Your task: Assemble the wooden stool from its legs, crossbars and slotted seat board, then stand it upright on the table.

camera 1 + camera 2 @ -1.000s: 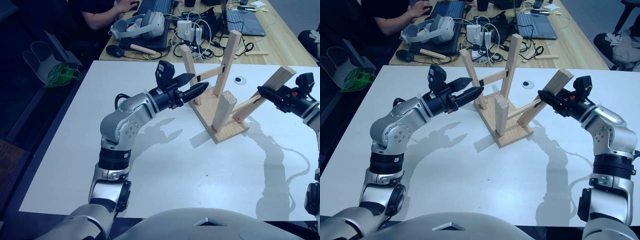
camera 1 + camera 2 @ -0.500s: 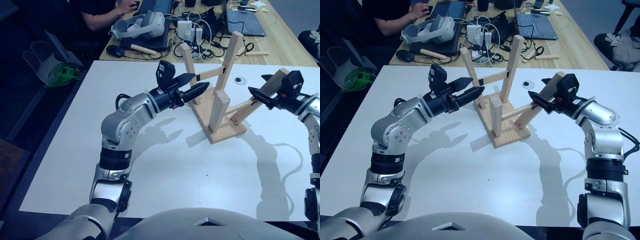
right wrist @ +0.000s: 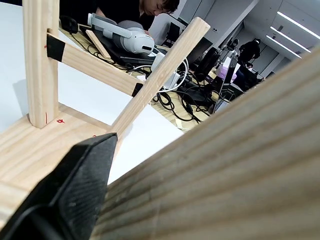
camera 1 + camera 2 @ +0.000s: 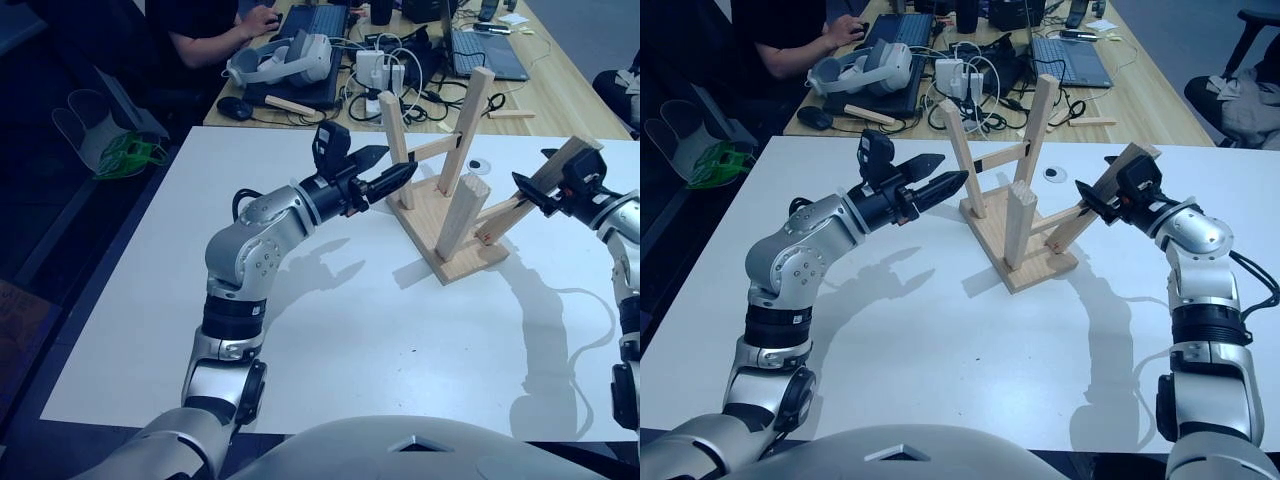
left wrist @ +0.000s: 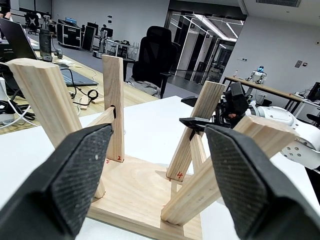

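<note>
Left eye view: inverted stool [image 4: 455, 225] sits seat-down on the desk [image 4: 350, 340]; right jaws clamp its outer leg [image 4: 495, 228], left jaws gape beside the left leg [image 4: 390, 125], untouching. Turning one-handed may pry that leg from its slot.

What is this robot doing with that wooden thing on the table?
It is putting together a small wooden stool. The stool sits upside down on the white table, seat board down and legs pointing up. The right gripper is clamped on the leaning leg on its side. The left gripper hovers open beside the opposite leg, holding nothing. The stool has not yet been turned upright.
</note>
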Action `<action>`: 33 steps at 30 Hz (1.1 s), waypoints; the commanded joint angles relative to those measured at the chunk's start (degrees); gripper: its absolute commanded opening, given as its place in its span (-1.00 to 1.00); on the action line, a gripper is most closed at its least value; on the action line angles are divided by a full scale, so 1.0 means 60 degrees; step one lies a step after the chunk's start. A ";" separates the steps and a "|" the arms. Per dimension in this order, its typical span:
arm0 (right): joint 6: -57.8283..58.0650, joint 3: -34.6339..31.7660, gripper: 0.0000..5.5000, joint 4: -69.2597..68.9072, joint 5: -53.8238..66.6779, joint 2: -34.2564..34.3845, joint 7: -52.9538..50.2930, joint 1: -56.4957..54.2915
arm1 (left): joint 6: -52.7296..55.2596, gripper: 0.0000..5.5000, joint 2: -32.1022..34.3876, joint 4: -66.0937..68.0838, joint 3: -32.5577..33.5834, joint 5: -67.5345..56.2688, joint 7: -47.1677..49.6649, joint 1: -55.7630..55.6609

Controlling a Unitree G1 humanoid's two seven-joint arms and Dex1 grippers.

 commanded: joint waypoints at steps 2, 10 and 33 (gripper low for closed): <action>0.1956 -0.1004 0.14 -0.1438 0.1156 0.0589 -0.0942 -0.0334 | -0.0113 0.25 -0.0081 0.0109 0.0063 0.0089 0.0107 -0.0104; 0.4012 -0.2046 0.14 -0.3524 0.2427 0.0946 -0.2062 -0.1294 | -0.0126 0.25 -0.0120 0.0143 0.0067 0.0057 0.0141 -0.0126; 0.6626 -0.1153 0.14 -0.4263 0.2210 0.1269 -0.2012 -0.2991 | -0.0072 0.25 -0.0217 0.0106 -0.0088 0.0106 0.0245 -0.0020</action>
